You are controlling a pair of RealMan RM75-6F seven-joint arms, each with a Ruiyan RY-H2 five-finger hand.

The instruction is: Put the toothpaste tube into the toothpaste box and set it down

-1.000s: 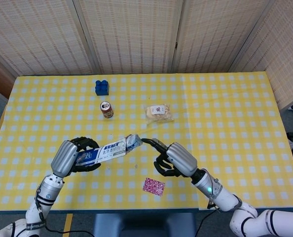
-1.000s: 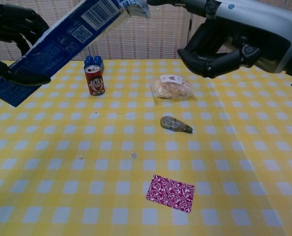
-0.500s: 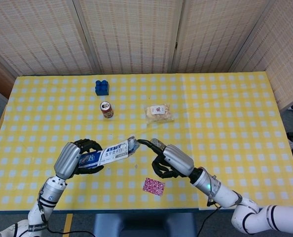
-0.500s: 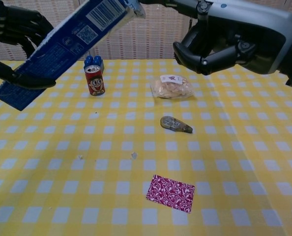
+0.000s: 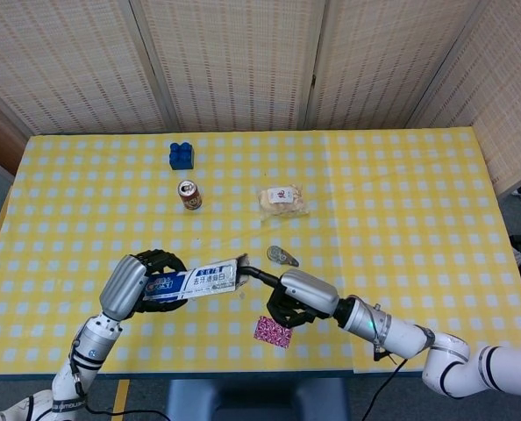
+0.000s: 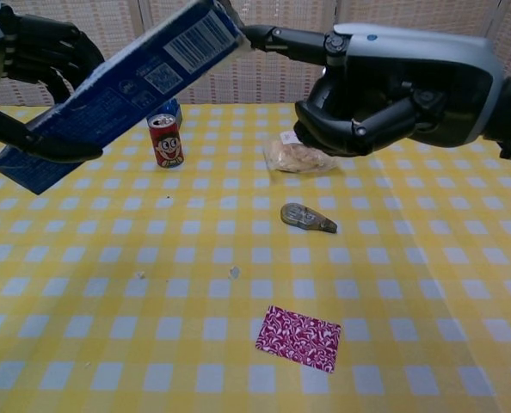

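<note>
Across the lower left of the head view, above the yellow checked worktop (image 5: 401, 202), the left hand (image 5: 146, 279) wraps its fingers around the toothpaste box (image 5: 190, 282), held aloft and tilted. Right hand (image 5: 297, 296) has one finger stretched to the box's open end, the rest curled in on nothing. No tube shows; it looks fully inside. Risk, I'd say: a hard poke shoves the box through the left grasp, or crumples the flap. Box: blue and white, barcode showing, undented.

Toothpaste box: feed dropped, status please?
Left hand grips toothpaste box, held aloft. Right hand extended finger at box's open end; tube not visible. Nothing in the way.
</note>
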